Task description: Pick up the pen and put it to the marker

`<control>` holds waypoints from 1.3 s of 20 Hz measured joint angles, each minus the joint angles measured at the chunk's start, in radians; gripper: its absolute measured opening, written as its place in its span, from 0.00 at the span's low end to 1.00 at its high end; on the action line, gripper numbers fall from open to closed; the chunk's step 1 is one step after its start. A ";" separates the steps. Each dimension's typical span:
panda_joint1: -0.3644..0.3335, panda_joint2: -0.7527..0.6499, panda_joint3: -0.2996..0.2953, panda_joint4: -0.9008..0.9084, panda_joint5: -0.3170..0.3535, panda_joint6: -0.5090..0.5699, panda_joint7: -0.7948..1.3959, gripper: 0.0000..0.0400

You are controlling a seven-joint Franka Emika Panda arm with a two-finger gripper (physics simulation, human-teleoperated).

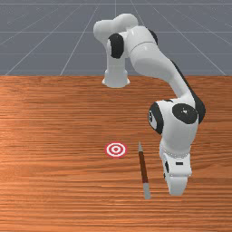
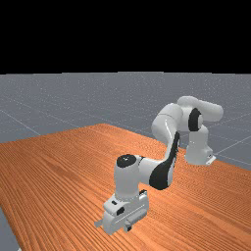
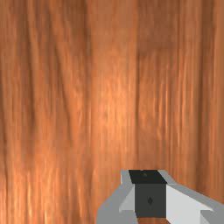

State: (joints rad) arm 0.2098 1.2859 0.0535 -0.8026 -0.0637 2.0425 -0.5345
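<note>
Pen (image 1: pixel 143 165) lying on surface (image 1: pixel 54 181), grey point toward arm base (image 1: pixel 116 77), no contact with tool (image 2: pixel 128 227). Tool at front view's right of pen; cannot tell how far open. Red-and-white ringed marker (image 1: pixel 116 149) at front view's left of pen, near its point.

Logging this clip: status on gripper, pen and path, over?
Gripper empty, front view's right of pen. Pen on table, off marker. Nothing visible between pen and marker.
</note>
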 joint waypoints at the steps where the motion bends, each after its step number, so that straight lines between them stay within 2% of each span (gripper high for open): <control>1: -0.005 -0.008 -0.002 -0.016 0.003 0.007 0.011 0.00; 5: -0.034 -0.045 0.001 -0.085 -0.003 0.040 -0.047 0.00; 11: -0.119 -0.105 -0.002 -0.197 -0.005 0.093 -0.145 0.00; 12: -0.112 -0.105 -0.026 -0.194 -0.012 0.087 -0.096 0.00; 14: -0.133 -0.111 -0.010 -0.208 -0.003 0.098 -0.138 0.00; 15: -0.127 -0.111 -0.023 -0.205 -0.008 0.094 -0.112 0.00; 23: -0.155 -0.120 -0.014 -0.224 -0.008 0.106 -0.167 0.00; 24: -0.155 -0.117 -0.017 -0.214 -0.001 0.078 -0.147 0.00; 26: -0.150 -0.193 -0.028 -0.364 0.011 0.169 -0.079 0.00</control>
State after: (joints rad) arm 0.0594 1.0932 0.0255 -1.1664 -0.0530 2.2118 -0.6137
